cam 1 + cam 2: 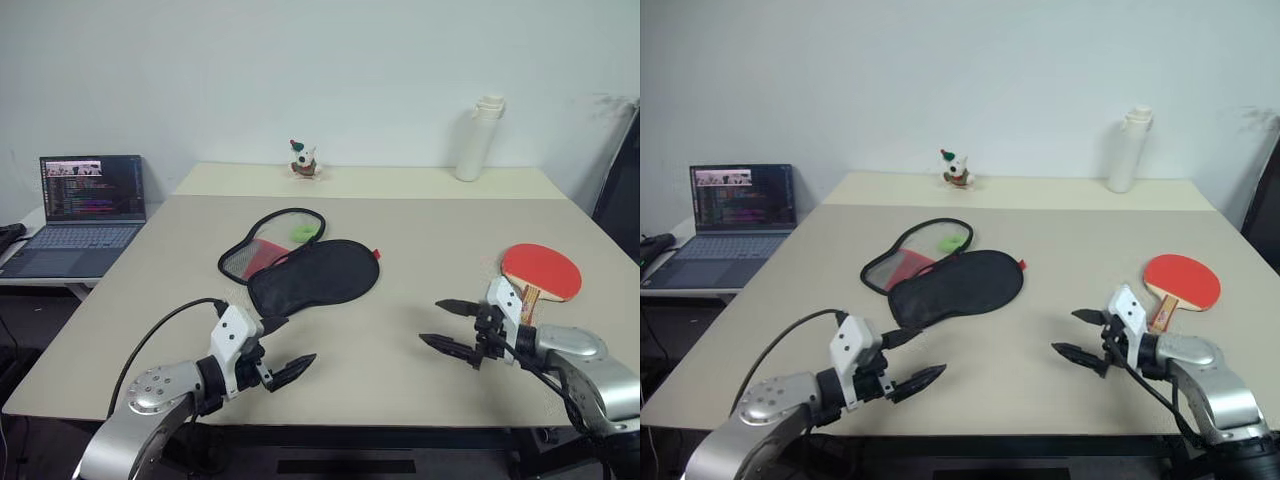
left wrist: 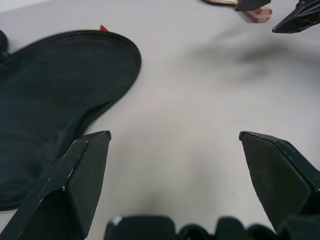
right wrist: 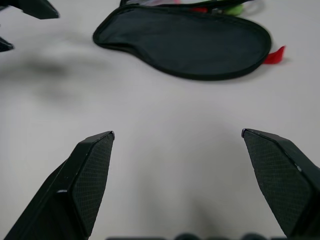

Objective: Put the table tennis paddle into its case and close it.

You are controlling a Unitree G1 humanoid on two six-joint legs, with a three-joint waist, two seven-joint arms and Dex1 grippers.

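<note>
The table tennis paddle [image 1: 541, 270] lies red face up at the table's right side, its pale handle pointing toward my right gripper. The case [image 1: 315, 276] lies unzipped in the middle of the table. Its black half is nearer me, and its mesh-and-red half [image 1: 262, 247] is folded out behind, with a small green ball [image 1: 303, 232] on it. My left gripper [image 1: 291, 342] hovers open in front of the case's near end. My right gripper [image 1: 433, 323] stands open just left of the paddle's handle. Both hold nothing. The right wrist view shows the case [image 3: 185, 40] ahead and its red pull tab [image 3: 274, 56].
A white bottle [image 1: 480, 138] and a small toy figure [image 1: 304, 160] stand at the table's far edge. An open laptop [image 1: 90, 208] sits on a lower side table to the left. Bare tabletop [image 1: 400, 300] lies between the case and the paddle.
</note>
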